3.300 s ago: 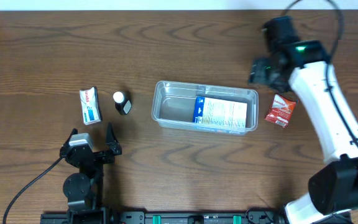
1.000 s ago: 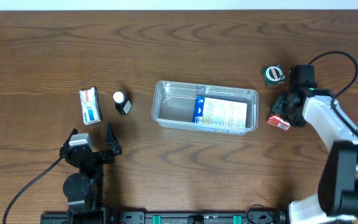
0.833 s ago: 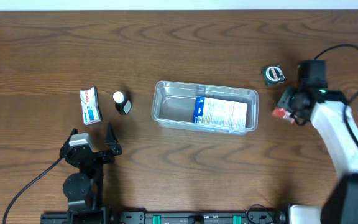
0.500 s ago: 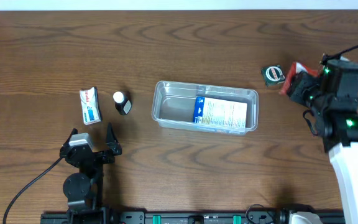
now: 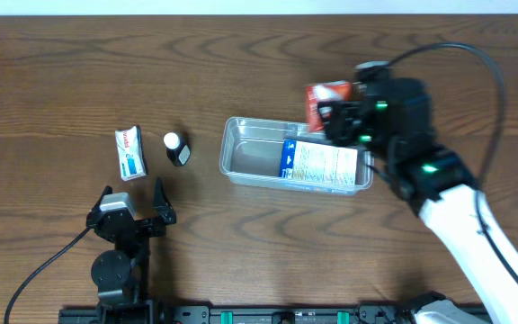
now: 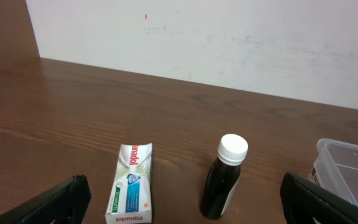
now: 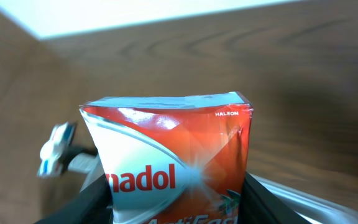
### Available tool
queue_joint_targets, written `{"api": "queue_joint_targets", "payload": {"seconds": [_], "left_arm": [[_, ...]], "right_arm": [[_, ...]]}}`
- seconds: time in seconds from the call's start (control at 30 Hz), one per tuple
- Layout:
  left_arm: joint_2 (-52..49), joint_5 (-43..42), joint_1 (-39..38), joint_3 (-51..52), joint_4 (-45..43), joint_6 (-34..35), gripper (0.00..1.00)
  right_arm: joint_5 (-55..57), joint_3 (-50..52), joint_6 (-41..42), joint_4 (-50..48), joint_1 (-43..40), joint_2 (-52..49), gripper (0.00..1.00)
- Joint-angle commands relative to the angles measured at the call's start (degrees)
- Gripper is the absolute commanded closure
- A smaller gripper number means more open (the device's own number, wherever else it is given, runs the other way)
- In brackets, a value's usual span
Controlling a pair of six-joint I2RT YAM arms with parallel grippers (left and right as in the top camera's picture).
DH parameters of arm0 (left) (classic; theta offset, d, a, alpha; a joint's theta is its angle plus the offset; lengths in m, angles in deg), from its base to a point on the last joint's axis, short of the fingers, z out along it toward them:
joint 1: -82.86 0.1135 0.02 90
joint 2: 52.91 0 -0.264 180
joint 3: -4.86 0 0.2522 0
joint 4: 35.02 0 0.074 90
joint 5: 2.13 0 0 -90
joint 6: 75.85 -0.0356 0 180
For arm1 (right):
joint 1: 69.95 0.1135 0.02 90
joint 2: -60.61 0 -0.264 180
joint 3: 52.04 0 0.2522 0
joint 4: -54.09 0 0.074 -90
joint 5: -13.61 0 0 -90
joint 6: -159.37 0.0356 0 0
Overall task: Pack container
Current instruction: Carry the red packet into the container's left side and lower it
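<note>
1. The container (image 5: 252, 158) sits in the middle of the table. A blue and white box (image 5: 320, 164) already lies in its right part.
2. Our right gripper (image 5: 335, 115) is clenched on a red packet (image 5: 325, 97), up over the container's far rim. We think this goes in next.
3. A white and green box (image 5: 130, 152) and a small dark bottle (image 5: 177, 148) wait outside, on the left.
4. Our left gripper (image 5: 133, 193) sits at the near left, fingers spread, holding nothing.
</note>
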Motion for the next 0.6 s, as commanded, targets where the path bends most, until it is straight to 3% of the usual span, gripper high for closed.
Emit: {"api": "queue_joint_targets", "payload": {"seconds": [0.0, 0.23, 0.57], "left_arm": [[0.3, -0.2, 0.1, 0.9, 2.1, -1.0, 0.02], [0.3, -0.2, 0.1, 0.9, 2.1, -1.0, 0.02], [0.3, -0.2, 0.1, 0.9, 2.1, -1.0, 0.02]], "right_arm": [[1.0, -0.6, 3.0, -1.9, 4.5, -4.8, 0.48], [1.2, -0.6, 8.5, -4.9, 10.8, -14.2, 0.47], [3.0, -0.6, 12.2, -6.4, 14.3, -18.6, 0.46]]}}
